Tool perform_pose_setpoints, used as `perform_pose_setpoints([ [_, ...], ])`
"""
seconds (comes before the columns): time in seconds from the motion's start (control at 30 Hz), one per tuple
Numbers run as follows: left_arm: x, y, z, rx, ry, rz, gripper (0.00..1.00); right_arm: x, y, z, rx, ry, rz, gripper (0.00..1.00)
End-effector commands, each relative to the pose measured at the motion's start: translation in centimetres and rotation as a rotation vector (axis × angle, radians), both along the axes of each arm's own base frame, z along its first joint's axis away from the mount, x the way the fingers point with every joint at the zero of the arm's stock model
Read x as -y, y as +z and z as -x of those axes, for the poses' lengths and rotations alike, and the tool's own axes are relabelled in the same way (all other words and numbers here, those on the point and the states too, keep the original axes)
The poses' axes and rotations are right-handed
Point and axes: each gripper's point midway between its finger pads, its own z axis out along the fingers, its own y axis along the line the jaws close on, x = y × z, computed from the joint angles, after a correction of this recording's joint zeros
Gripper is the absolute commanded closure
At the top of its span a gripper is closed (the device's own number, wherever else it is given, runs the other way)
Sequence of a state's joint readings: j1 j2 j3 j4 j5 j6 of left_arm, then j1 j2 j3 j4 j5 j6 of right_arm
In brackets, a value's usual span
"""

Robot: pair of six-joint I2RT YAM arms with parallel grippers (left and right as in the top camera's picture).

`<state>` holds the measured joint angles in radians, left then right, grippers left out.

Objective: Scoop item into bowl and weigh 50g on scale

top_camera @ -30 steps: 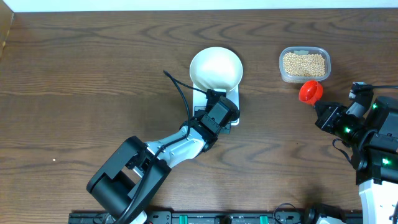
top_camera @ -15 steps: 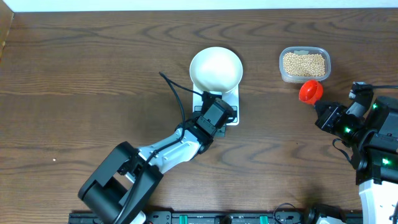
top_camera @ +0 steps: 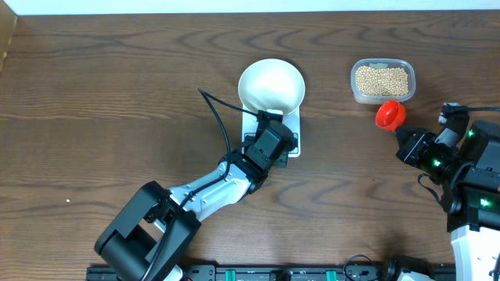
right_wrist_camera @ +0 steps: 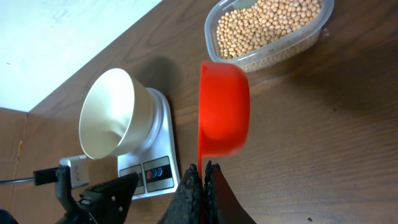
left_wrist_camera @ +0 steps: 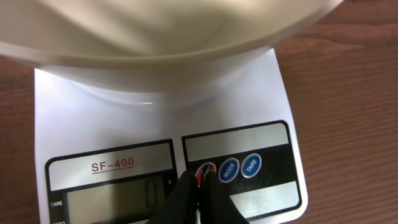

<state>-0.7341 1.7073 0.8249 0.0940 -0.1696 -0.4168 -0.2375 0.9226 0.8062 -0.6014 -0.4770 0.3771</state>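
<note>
The white bowl (top_camera: pixel 270 85) stands empty on the white scale (top_camera: pixel 291 125) at the table's middle. My left gripper (left_wrist_camera: pixel 199 178) is shut, its fingertips just above the scale's red button, left of two blue buttons (left_wrist_camera: pixel 240 167); the display (left_wrist_camera: pixel 112 198) shows 0. My right gripper (right_wrist_camera: pixel 202 171) is shut on the handle of an empty red scoop (right_wrist_camera: pixel 224 109), held above the table near the clear tub (top_camera: pixel 382 80) full of pale-tan beans (right_wrist_camera: pixel 267 25). The scoop shows in the overhead view (top_camera: pixel 390 114) just below the tub.
A black cable (top_camera: pixel 223 125) loops from the left arm beside the scale. The table's far edge meets a white wall (top_camera: pixel 234 6). A rail with green fittings (top_camera: pixel 258 273) runs along the front edge.
My left arm has shifted slightly over the scale's front, the fingertips rising off the buttons. The right arm and scoop have not moved.
</note>
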Motion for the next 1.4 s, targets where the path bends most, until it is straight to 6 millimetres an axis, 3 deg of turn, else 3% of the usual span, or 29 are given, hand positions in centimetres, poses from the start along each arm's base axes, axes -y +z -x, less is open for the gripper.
perform_pose_setpoints([
  [0.0,-0.2,0.3,0.0,0.012,-0.014,-0.009,0.93,0.3,0.8,-0.2,0.028,0.004,0.021,0.99],
  [0.67,-0.4,-3.2,0.3,-0.045,-0.015,-0.051,0.93,0.2,0.7,-0.1,0.021,0.004,0.019,0.99],
  [1.37,0.4,-2.3,-0.5,0.001,-0.013,-0.01,0.93,0.2,0.6,-0.1,0.017,0.004,0.019,0.99],
])
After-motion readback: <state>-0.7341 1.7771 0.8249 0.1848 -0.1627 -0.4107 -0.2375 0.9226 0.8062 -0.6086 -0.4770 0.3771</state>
